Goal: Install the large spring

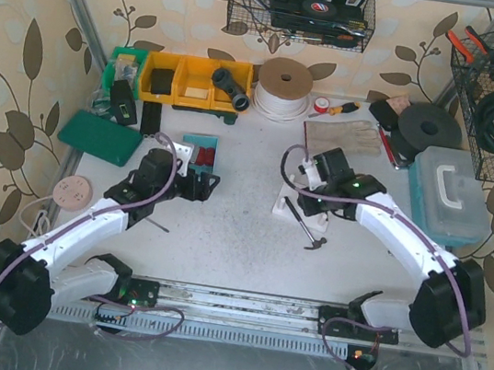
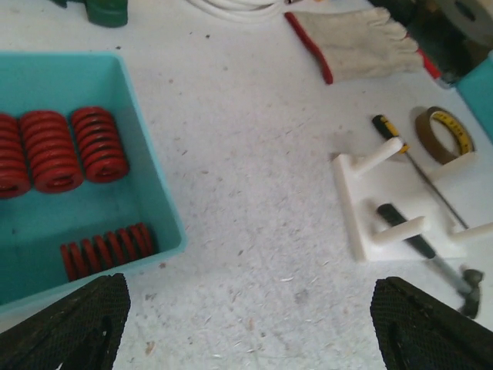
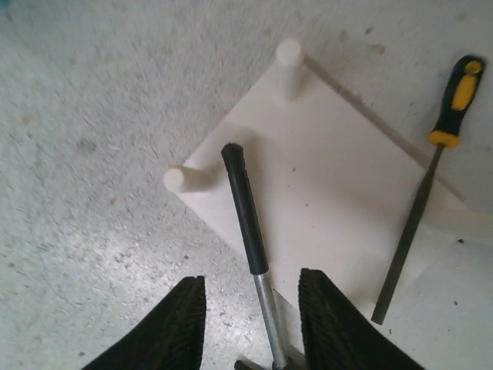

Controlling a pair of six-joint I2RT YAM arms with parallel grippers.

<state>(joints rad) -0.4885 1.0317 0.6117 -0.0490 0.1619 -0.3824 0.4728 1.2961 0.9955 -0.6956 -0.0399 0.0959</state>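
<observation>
A teal tray [image 2: 154, 193] holds several large red springs [image 2: 98, 144] and one small red spring [image 2: 108, 250]; it also shows in the top view [image 1: 198, 152]. The white peg base [image 1: 304, 208] lies mid-table, with bare pegs [image 3: 289, 58] and nothing on them. My left gripper [image 2: 246, 339] is open and empty over bare table between the tray and the base [image 2: 400, 208]; in the top view it [image 1: 202, 185] sits just below the tray. My right gripper [image 3: 250, 331] is open above the base's near edge, and a hammer shaft [image 3: 266, 297] lies between its fingers, untouched.
A hammer [image 1: 306, 224] lies across the base. A file with a yellow-black handle [image 3: 454, 100] lies beside it. A glove [image 1: 343, 136], a tape roll [image 2: 443, 135], a teal toolbox [image 1: 450, 197], yellow bins [image 1: 184, 78], a cable spool [image 1: 283, 88] and a green pad [image 1: 100, 138] ring the work area.
</observation>
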